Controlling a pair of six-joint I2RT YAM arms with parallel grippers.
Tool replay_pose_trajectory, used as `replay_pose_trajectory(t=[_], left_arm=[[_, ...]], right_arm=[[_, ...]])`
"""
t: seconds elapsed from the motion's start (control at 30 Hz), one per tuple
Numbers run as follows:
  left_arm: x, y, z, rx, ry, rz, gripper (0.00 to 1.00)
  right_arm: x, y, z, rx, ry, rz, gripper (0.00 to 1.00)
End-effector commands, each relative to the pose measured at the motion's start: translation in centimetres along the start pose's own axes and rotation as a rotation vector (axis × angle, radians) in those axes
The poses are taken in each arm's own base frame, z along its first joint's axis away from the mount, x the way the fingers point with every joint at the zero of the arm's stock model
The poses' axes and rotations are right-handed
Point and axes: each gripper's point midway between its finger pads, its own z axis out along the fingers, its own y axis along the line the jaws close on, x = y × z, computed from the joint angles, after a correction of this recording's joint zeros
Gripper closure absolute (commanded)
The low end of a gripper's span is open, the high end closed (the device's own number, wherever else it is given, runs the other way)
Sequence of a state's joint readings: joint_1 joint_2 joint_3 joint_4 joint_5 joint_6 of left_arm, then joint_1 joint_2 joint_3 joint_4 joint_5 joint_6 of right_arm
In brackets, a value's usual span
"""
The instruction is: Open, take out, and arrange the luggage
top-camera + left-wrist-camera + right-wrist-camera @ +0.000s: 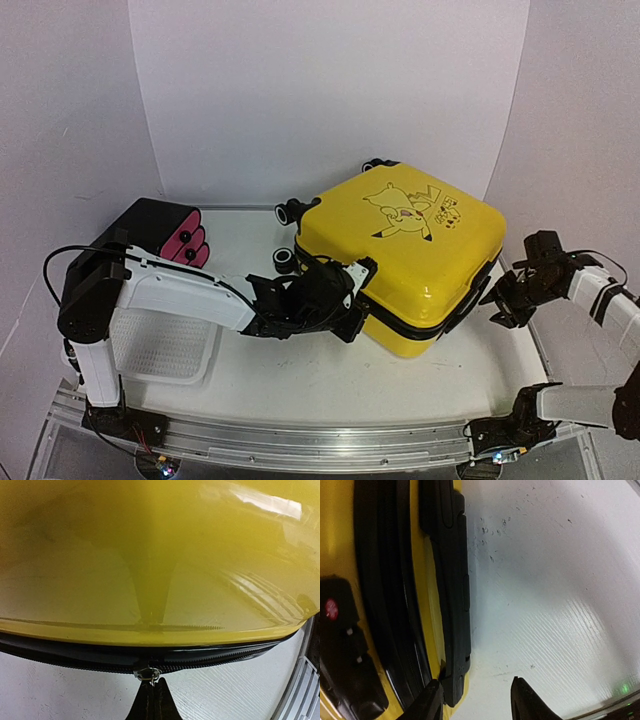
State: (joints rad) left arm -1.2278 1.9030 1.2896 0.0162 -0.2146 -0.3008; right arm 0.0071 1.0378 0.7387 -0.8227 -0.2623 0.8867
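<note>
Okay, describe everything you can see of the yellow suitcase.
The suitcase is a glossy yellow hard shell, lying flat with its lid up on the white table, turned diagonally. A black cartoon drawing marks its lid, and its black wheels point toward the back left. A black zipper band runs round its middle, and there is a black side handle. The left gripper is pinched on the zipper pull. The right gripper stands open beside the handle.
</note>
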Motion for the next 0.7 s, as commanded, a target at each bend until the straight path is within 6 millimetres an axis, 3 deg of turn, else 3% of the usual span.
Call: replay_pose_trajectory(t=[0.0, 0.17, 0.33, 0.67], left_arm=[[-5.9, -4.6, -2.4, 0.148, -0.161, -0.033, 1.00], [-5.8, -4.6, -2.5, 0.148, -0.158, -0.033, 1.00], [-5.7, -4.6, -2.4, 0.148, -0.155, -0.035, 1.00], [-5.8, -4.9, -1.9, 0.154, -0.155, -0.034, 1.00]], right_arm=[[-2.6, 1.6, 1.0, -0.091, -0.117, 0.078, 0.55], [-2.8, 1.9, 3.6, -0.103, -0.074, 0.098, 0.58], [-2.8, 2.0, 4.7, -0.118, -0.063, 0.093, 0.58], [-1.3, 0.3, 7.3, -0.009, -0.051, 0.001, 0.60]])
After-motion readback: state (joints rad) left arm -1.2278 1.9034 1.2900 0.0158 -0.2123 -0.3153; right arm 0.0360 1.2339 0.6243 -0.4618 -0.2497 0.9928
